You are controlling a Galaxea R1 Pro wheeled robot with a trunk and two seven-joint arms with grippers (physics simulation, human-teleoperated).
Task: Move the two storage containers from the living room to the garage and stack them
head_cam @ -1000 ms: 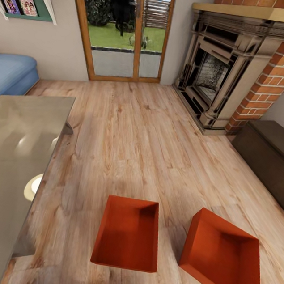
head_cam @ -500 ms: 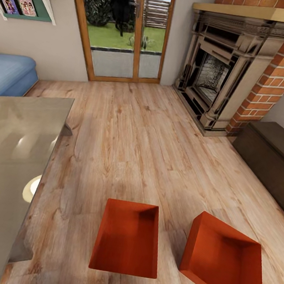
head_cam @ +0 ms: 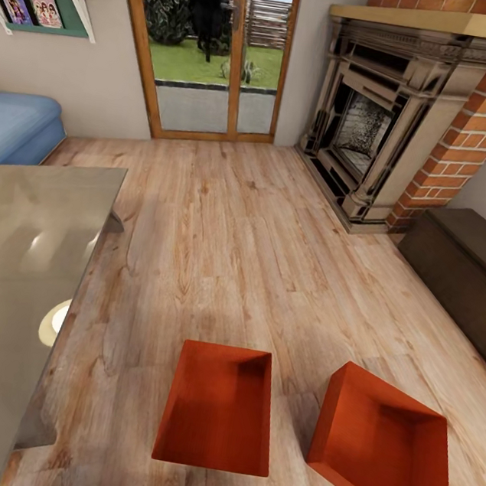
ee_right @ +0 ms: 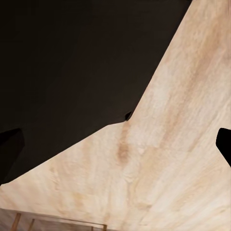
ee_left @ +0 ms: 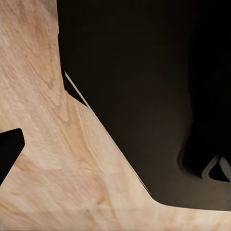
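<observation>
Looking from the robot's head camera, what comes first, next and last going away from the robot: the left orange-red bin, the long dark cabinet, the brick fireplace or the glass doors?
1. The left orange-red plastic bin, on the wood floor just ahead.
2. The long dark low cabinet, along the right wall.
3. The red-brick fireplace, further back on the right.
4. The wood-framed glass doors, in the far wall.

Home living room, simulator-rendered. Light wood-plank floor [head_cam: 235,242] laid throughout. Red-brick fireplace [head_cam: 399,118] with ornate stone surround and wooden mantel set in far right corner. Wood-framed glass doors [head_cam: 215,54] placed in back wall; lawn, shrubs and fence seen through them. Blue sofa [head_cam: 15,130] set at left under wall shelf [head_cam: 49,3] with picture books. Glass-topped table [head_cam: 15,273] placed near left. Long dark low cabinet [head_cam: 471,267] set against right wall.
</observation>
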